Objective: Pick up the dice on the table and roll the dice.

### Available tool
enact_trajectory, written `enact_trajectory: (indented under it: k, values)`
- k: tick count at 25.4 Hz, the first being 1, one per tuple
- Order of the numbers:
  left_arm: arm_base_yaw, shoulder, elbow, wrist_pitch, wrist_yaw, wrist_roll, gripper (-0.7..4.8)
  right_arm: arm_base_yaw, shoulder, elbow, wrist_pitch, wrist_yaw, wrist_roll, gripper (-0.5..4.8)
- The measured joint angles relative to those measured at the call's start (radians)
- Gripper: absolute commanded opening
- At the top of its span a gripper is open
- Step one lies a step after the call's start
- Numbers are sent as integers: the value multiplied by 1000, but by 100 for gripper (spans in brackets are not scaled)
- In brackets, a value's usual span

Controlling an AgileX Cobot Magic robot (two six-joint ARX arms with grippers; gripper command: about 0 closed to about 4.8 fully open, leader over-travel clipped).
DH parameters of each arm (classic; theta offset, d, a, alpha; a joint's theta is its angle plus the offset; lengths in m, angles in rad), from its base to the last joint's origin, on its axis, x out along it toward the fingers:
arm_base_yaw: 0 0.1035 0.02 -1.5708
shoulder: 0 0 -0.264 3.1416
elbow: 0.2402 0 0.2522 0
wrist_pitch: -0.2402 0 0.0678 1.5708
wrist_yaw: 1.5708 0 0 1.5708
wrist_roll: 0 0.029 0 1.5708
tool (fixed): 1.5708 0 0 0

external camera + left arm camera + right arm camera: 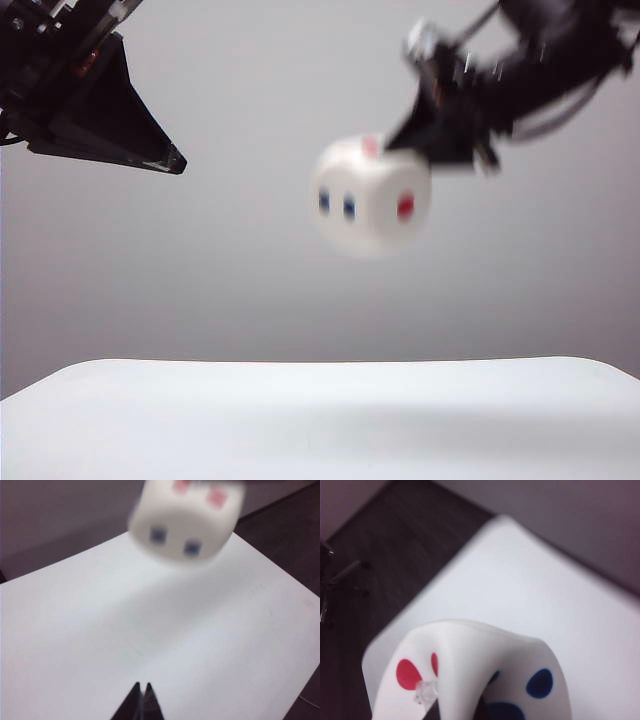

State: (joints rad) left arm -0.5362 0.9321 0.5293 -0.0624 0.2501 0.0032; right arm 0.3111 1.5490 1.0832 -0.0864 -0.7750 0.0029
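My right gripper hangs high above the surface, its jaws clamped on the dice; in the right wrist view the soft white body of the dice is visibly pinched in between them, with a clear fingertip pressed into it beside a red pip. The dice is held in the air, well clear of the surface, touching nothing but my right jaws, which grip it at its upper corner. In the exterior view, blurred, it shows two dark blue pips on one side face, one red pip on the neighbouring face, and a faint red mark on top.

My left gripper is level with the dice, well apart from it and to its left in the exterior view, its jaws pointing towards the dice. In the left wrist view the jaws of this gripper stand together, tips almost touching, holding nothing. From there the dice appears blurred beyond them, with two blue pips on the near face and red pips on the face above.

Below the dice lies the white surface, with rounded corners, and beyond its edge a dark floor.
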Motion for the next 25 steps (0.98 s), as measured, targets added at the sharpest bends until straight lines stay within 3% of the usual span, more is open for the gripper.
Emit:
enact_trajectory:
  k: [3, 4, 7, 10, 12, 15, 18, 21, 25]
  values:
    - [0, 0, 0, 16, 0, 0, -5, -3, -135, 55, 7, -21, -90, 422]
    - [0, 0, 0, 23, 0, 0, -5, -2, -174, 71, 18, -25, -120, 479]
    - [0, 0, 0, 49, 0, 0, -5, -1, -366, 131, 47, 83, -250, 479]
    - [0, 1, 0, 61, 0, 0, -5, -19, -421, 133, 32, 121, -267, 479]
    - [0, 0, 0, 67, 0, 0, -5, -47, -442, 129, -35, 150, -266, 479]
    - [0, 0, 0, 67, 0, 0, -5, -60, -459, 129, -259, 264, -266, 479]
    - [0, 0, 0, 70, 0, 0, -5, -55, -448, 124, -422, 367, -262, 339]
    - [0, 0, 0, 86, -1, 1, -5, -61, -444, 90, -547, 462, -259, 263]
    - [0, 0, 0, 95, 0, 4, -5, -76, -444, 66, -616, 555, -260, 260]
